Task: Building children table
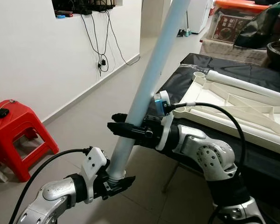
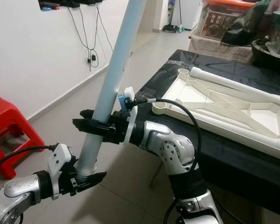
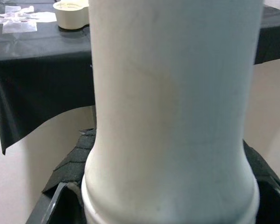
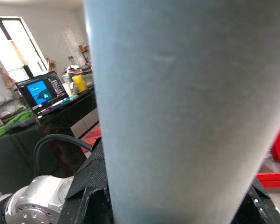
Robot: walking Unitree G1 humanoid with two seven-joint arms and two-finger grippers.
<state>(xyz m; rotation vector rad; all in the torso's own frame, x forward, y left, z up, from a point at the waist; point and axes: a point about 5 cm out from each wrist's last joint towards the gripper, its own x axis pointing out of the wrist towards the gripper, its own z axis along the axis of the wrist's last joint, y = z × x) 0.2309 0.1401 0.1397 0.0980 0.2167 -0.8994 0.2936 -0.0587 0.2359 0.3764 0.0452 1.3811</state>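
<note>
We've got the leg (image 1: 151, 74) tilted in the air beside the surface (image 1: 223, 70), both end effectors clamped on it: right end effector (image 1: 123, 129) closed around the lower part, left end effector (image 1: 119, 182) gripping the threaded bottom end. The tabletop (image 1: 237, 105) lies upside down on the black-covered surface. Red stool (image 1: 14, 133) by the wall.

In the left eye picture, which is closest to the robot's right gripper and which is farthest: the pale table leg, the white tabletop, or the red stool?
From the right gripper:
1. Table leg, clamped in its fingers.
2. White tabletop, upside down on the black-covered table to the right.
3. Red stool, by the wall on the far left.
</note>
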